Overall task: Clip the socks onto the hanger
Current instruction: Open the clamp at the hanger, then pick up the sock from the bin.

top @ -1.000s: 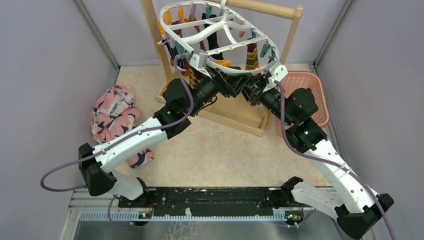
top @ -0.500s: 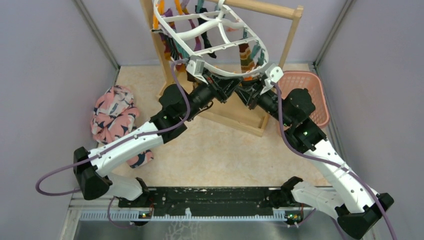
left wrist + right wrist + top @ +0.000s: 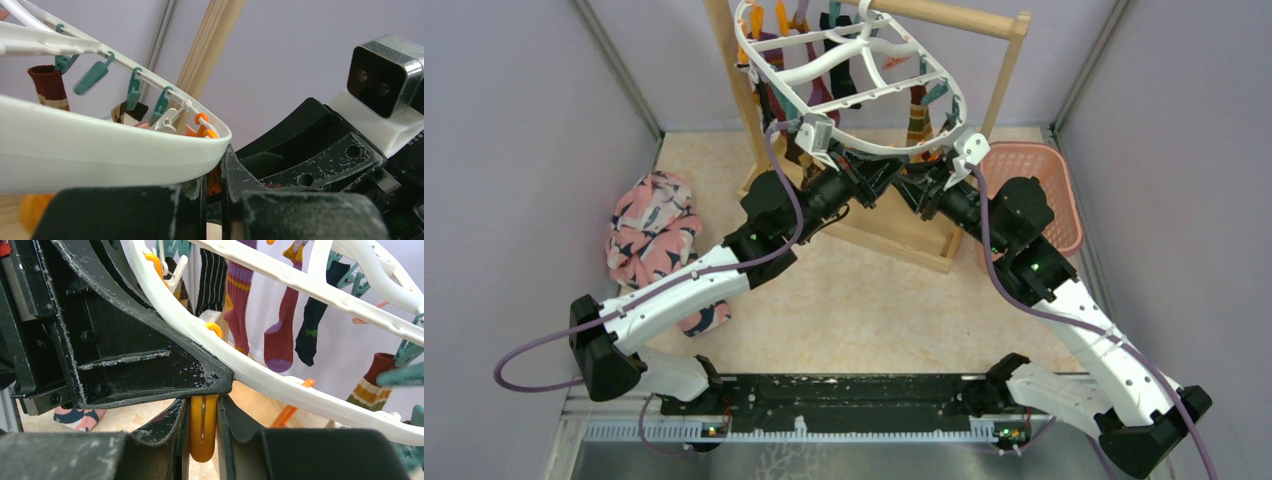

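Observation:
The hanger [image 3: 854, 75], a white oval frame with teal and orange clips, hangs tilted on the wooden rack. Several socks [image 3: 921, 115] dangle from its clips; the right wrist view shows a maroon sock [image 3: 282, 335], a black one [image 3: 312, 335] and a striped one [image 3: 240, 295]. Both grippers meet under the hanger's near rim [image 3: 280, 380]. My right gripper [image 3: 203, 440] is shut on an orange clip [image 3: 203, 432] that hangs from that rim. My left gripper [image 3: 214, 200] is shut just under the rim [image 3: 100, 155], tip to tip with the right one, and a sliver of orange shows in its slit.
The wooden rack has a top bar [image 3: 944, 15] and a tray base [image 3: 904, 235] under the hanger. A pink lattice basket [image 3: 1039, 170] stands to the right. A pink bird-print cloth [image 3: 649, 235] lies bunched at the left. Grey walls close in on both sides.
My left gripper has stayed shut. The hanger has shifted slightly to the left, and both grippers have moved slightly with it.

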Robot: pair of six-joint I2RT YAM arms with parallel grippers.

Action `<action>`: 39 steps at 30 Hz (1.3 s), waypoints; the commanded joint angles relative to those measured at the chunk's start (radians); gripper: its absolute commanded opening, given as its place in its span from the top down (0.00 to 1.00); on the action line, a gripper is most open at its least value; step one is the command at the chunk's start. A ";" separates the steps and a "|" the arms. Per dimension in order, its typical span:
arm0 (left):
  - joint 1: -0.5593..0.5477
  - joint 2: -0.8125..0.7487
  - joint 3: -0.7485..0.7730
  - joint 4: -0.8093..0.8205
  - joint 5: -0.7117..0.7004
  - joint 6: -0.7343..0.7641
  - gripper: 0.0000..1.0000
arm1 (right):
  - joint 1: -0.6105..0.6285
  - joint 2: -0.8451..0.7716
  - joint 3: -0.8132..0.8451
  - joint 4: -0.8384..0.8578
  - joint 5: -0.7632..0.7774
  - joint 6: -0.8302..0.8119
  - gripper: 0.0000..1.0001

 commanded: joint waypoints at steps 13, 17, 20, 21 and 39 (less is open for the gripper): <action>0.001 -0.025 0.010 -0.019 -0.012 0.016 1.00 | 0.002 -0.250 -0.042 -0.149 0.173 -0.094 0.41; 0.000 -0.016 0.013 -0.015 -0.006 0.013 1.00 | 0.003 -0.289 -0.046 -0.201 0.210 -0.104 0.40; 0.000 -0.011 0.011 -0.009 -0.001 0.010 1.00 | 0.003 -0.292 -0.044 -0.219 0.212 -0.102 0.40; 0.000 -0.009 0.011 -0.009 0.001 0.009 1.00 | 0.002 -0.290 -0.043 -0.224 0.218 -0.102 0.40; 0.000 -0.073 -0.048 -0.010 0.024 0.020 1.00 | -0.788 -0.101 -0.149 -0.202 0.186 0.605 0.30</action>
